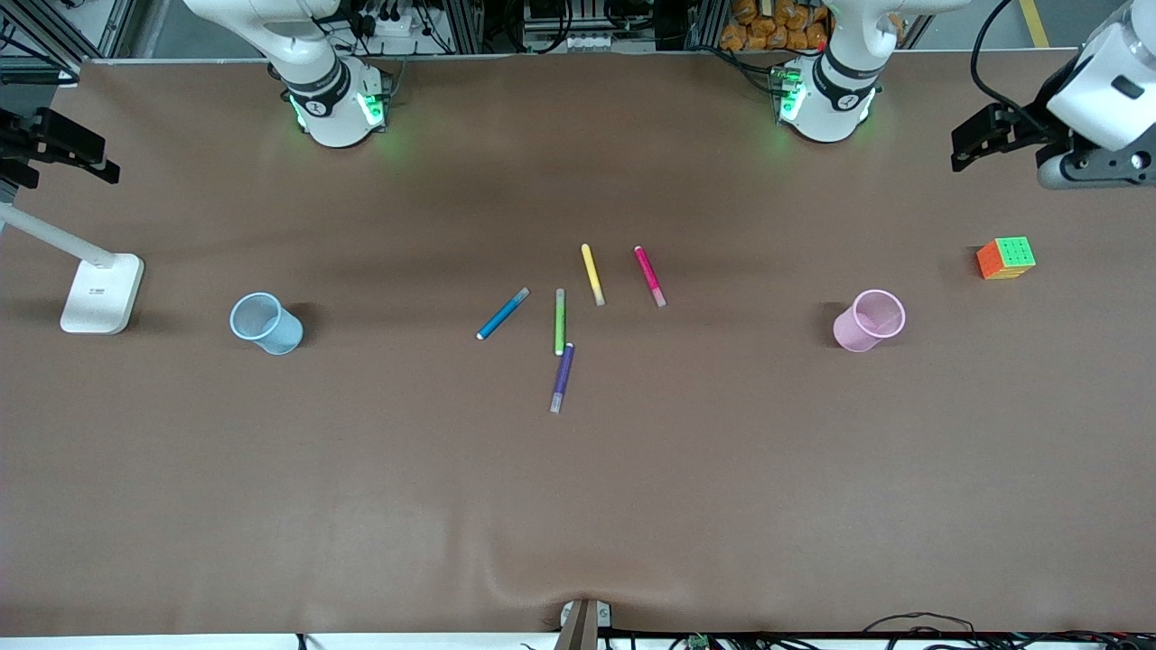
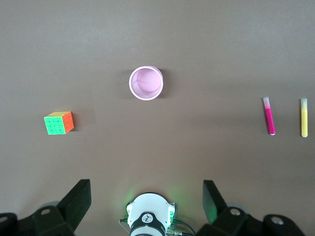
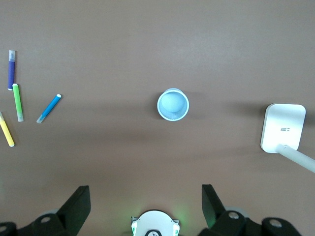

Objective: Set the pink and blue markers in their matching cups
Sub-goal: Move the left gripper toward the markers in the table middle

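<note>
The pink marker (image 1: 649, 275) and the blue marker (image 1: 503, 313) lie flat among other markers at the table's middle. The pale pink cup (image 1: 853, 332) stands upright and empty toward the left arm's end. The pale blue cup (image 1: 282, 336) stands upright and empty toward the right arm's end. My left gripper (image 1: 980, 140) is open and empty, high over the left arm's end; its wrist view (image 2: 146, 189) looks down on the pink cup (image 2: 146, 83) and pink marker (image 2: 269, 116). My right gripper (image 1: 59, 149) is open and empty, high over the right arm's end; its wrist view (image 3: 146, 194) shows the blue cup (image 3: 173, 104) and blue marker (image 3: 49, 108).
A yellow marker (image 1: 592, 273), a green marker (image 1: 560, 321) and a purple marker (image 1: 563, 376) lie between and beside the two task markers. A colourful cube (image 1: 1006, 258) sits near the pink cup. A white lamp base (image 1: 102, 292) stands near the blue cup.
</note>
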Available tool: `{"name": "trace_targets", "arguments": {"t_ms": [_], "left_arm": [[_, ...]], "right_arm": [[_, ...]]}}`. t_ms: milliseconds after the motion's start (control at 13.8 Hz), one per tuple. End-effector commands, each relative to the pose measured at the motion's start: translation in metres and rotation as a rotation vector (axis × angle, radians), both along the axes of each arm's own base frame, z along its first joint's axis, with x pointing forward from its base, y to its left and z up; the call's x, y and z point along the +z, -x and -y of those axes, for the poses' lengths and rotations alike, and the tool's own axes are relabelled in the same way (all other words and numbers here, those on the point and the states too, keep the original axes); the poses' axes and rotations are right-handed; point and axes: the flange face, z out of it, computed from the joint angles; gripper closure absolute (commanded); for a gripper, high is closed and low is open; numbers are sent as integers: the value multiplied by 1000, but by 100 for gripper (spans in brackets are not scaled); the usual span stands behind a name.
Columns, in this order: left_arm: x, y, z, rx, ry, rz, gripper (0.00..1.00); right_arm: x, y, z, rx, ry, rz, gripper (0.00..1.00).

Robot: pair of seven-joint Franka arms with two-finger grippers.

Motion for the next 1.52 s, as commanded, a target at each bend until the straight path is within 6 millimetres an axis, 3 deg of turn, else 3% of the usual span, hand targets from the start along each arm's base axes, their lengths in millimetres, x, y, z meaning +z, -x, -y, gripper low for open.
{"name": "trace_targets", "arguments": {"t_ms": [0, 726, 871, 1088, 1306, 1451], "left_arm": [[-2, -7, 1, 5, -16, 0, 0], [-20, -14, 10, -17, -19, -39, 0], [-33, -22, 14, -21, -7, -68, 0], [-39, -23, 21, -33, -7, -79, 0], [-66, -23, 54, -61, -16, -168, 0], [-104, -28, 80, -21, -26, -267, 0]], "right_arm": [[5, -2, -1, 7, -18, 7, 0], [-7, -12, -7, 21, -16, -19, 0], [-12, -15, -7, 21, -5, -29, 0], [-16, -18, -5, 18, 5, -34, 0], [-27, -25, -5, 18, 18, -50, 0], [-27, -26, -4, 15, 20, -50, 0]]}}
